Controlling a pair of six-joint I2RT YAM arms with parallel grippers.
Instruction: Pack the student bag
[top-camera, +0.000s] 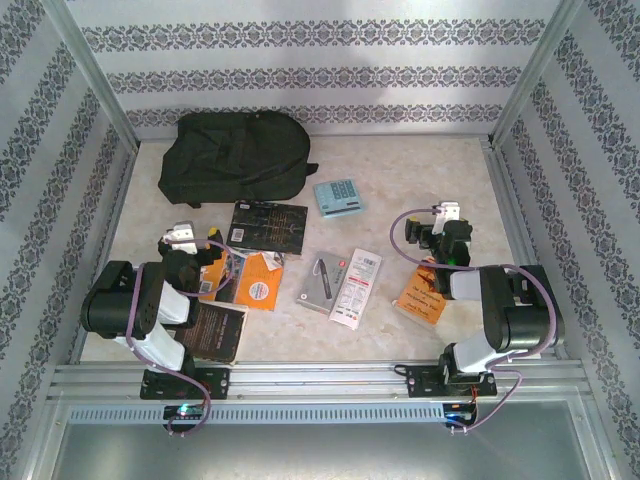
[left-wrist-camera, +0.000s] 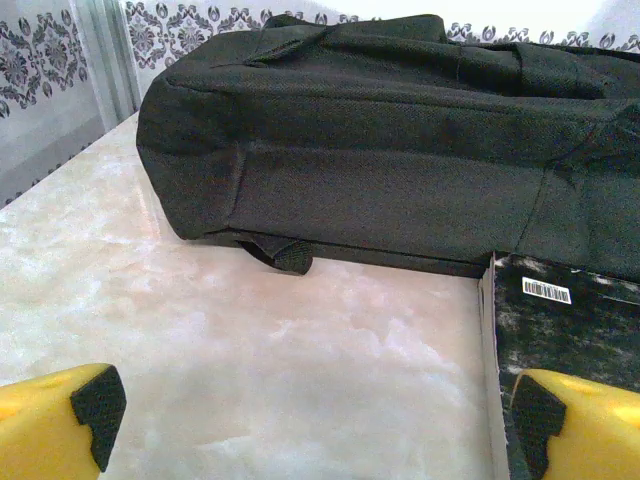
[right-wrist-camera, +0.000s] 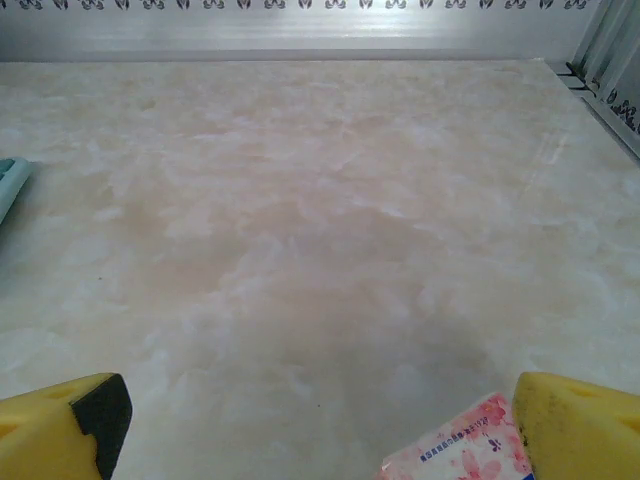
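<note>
Marbled beige table (top-camera: 420, 165) makes the floor of this cell, and wallpaper (top-camera: 300, 75) with grey ornament stripes closes it at the back and on both sides, with aluminium posts (top-camera: 95, 75) in the corners. We see the student bag (top-camera: 235, 155) lying flat at the far left of the table, close to the back wall, black and soft; from the left wrist view its long side faces the camera and it looks closed. Just in front of the bag lies a dark book (top-camera: 268, 228), and to the right of the bag, a little apart, a teal calculator (top-camera: 338, 196). Nearer to the arms we find an orange booklet (top-camera: 262, 282), a grey pen package (top-camera: 320, 283) and a white and red packet (top-camera: 357, 288) that lies just beside it. An orange card (top-camera: 420, 300) lies by the right arm, and a dark notebook (top-camera: 215, 330) lies partly under the left arm. The left gripper (left-wrist-camera: 316, 415) hangs low over bare table near the bag, its yellow fingers (left-wrist-camera: 50, 425) spread wide with nothing between them; one finger is over the corner of the dark book. The right gripper (right-wrist-camera: 318, 420) is also spread wide and holds nothing, above bare table on the right side, and a pink flowered packet (right-wrist-camera: 460, 448) lies just beside one of its fingers.
</note>
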